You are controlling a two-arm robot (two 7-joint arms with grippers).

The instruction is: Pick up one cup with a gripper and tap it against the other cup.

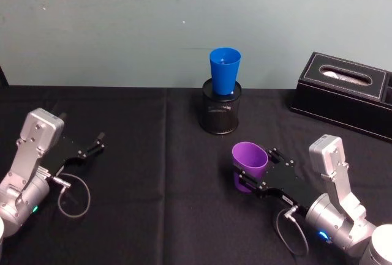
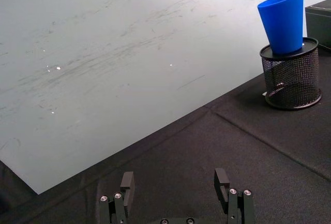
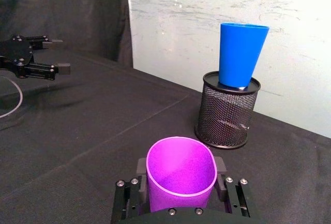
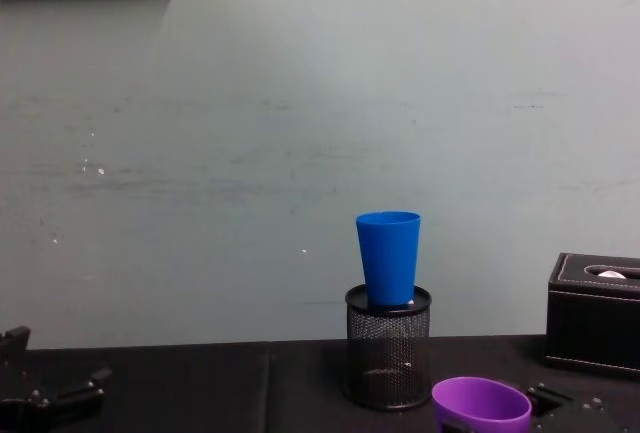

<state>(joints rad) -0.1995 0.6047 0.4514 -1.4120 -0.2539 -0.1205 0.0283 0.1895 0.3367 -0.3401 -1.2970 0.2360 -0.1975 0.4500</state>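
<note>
Right gripper (image 1: 250, 178) clamped on purple cup (image 1: 249, 162); blue cup (image 1: 225, 71) ahead.
Purple cup upright between the closed-in jaws, rim squeezed oval. Blue cup stands on a black mesh pen holder (image 1: 221, 108), ahead of the gripper and well apart. Left gripper (image 1: 97, 143) parked apart to the left, jaws spread, holding nothing.

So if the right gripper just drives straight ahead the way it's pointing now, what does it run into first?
Probably the black mesh pen holder. The right gripper, shut on the purple plastic cup, points roughly at that holder, with the blue plastic cup seated on its top. The purple cup's rim would likely touch the mesh first; depth is uncertain.
</note>
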